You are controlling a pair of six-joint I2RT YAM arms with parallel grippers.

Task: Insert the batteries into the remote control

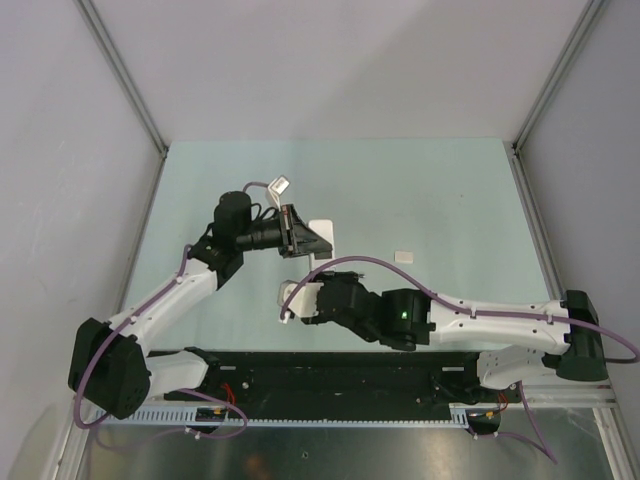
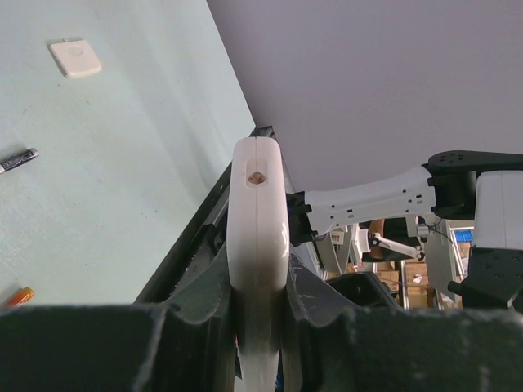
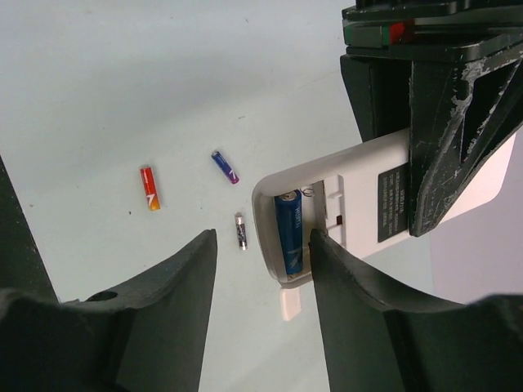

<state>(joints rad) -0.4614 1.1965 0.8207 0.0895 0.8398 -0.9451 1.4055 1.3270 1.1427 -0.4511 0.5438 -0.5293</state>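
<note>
Right gripper [image 3: 263, 245]: spread, empty, bottom of frame.
Left gripper [image 2: 257, 286]: clamped on remote [image 2: 257, 204], centre.
Right wrist: blue battery [image 3: 288, 233] in remote's bay; red battery [image 3: 149, 189], purple battery [image 3: 225, 167], grey battery [image 3: 241, 231] on table [image 3: 122, 82], left.

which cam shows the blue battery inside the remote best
Right wrist: the bright blue battery lies in the open compartment of the remote. Left wrist shows only the remote's narrow edge; the top view shows no battery.

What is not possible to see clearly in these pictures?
Remote control button face: turned away in right wrist view, edge-on in left wrist view.
Second battery slot: partly behind a finger of the right gripper, right wrist view.
Loose batteries: unseen in top view, probably under right arm.
</note>
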